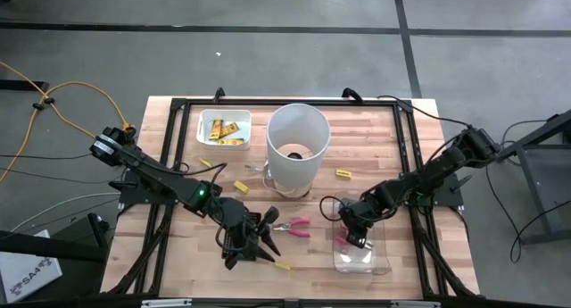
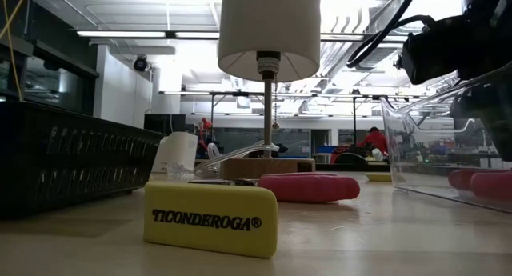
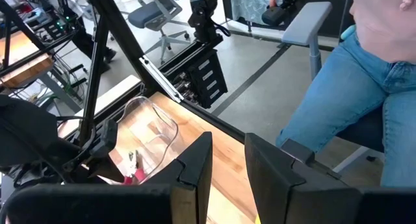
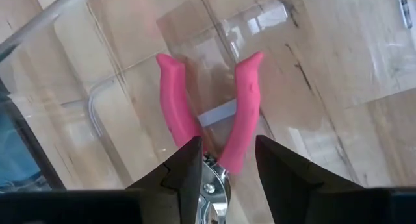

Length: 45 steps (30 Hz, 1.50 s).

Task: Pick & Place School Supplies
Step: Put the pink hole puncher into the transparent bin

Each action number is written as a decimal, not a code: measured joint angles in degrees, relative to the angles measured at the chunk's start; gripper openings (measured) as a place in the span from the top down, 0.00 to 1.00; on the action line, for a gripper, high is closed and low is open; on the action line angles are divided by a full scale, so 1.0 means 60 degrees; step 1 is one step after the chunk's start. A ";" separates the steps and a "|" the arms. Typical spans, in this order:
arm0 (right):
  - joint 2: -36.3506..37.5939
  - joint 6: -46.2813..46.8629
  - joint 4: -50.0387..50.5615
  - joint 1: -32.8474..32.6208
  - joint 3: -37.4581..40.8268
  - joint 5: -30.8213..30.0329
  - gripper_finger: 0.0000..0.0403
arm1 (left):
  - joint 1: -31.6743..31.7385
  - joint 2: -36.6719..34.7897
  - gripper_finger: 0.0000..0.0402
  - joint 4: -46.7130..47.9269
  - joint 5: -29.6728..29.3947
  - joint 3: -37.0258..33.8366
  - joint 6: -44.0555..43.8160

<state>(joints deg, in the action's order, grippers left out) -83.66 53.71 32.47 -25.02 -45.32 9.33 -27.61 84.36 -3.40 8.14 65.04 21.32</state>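
High view: the right gripper [image 1: 356, 237] hangs over the clear plastic bin [image 1: 379, 265] at 5 o'clock from the tall white cylinder [image 1: 297, 145]; the left gripper [image 1: 265, 239], jaws parted and empty, sits at 7 o'clock.

Low view: a yellow oblong eraser [image 2: 211, 218] lies nearest.

Right wrist view: the jaws hang parted and empty above pink-handled metal pliers [image 4: 224, 126] in the bin.

I see the white cylinder [image 1: 297, 147] blocking the table's middle, with the right gripper [image 1: 355, 237] over the clear bin [image 1: 379, 265]. Open wood lies between my left gripper [image 1: 253, 244] and that bin, except for pink-handled pliers [image 1: 294, 225] and a yellow eraser.
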 joint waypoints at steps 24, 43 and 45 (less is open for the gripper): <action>0.0000 -0.1055 0.2940 0.0007 -0.3180 0.0747 0.67 | 0.0036 0.0000 0.79 0.0844 -0.0448 0.0000 -0.0470; 0.0000 -0.2609 0.1656 0.0535 -0.4411 0.0177 0.67 | 0.0040 0.0197 0.79 0.2077 -0.2064 -0.0011 -0.0952; 0.0000 -0.2901 0.1381 0.0593 -0.4411 0.0175 0.67 | 0.0040 0.0359 0.79 0.2066 -0.2202 -0.0011 -0.0929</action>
<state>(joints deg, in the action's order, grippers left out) -83.66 36.31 40.76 -21.46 -71.79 10.38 -27.38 86.51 9.00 -5.07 64.97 15.75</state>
